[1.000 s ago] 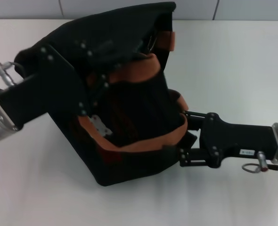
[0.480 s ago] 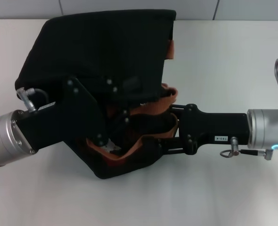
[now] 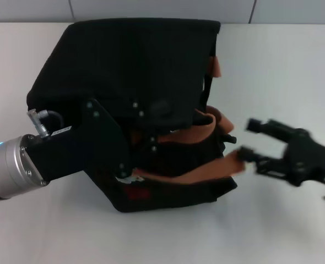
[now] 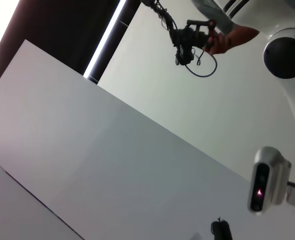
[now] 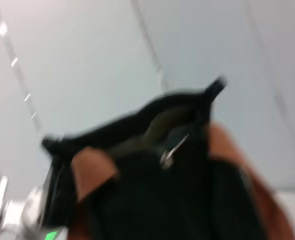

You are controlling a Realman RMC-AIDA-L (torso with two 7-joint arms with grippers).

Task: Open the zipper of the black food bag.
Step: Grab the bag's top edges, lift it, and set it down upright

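Pulled back from the black food bag (image 3: 135,71), the right gripper (image 3: 249,140) now hangs beside it, fingers spread and empty; the left gripper (image 3: 130,159) presses into the bag's front, its grip impossible to tell. Tipped on the table (image 3: 278,66), the bag's opening faces the robot.

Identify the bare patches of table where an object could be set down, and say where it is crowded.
Free: the white table right of the black food bag, beyond the right gripper, and the near strip below the bag. Crowded: the bag's near face, where the left gripper and the orange straps sit.
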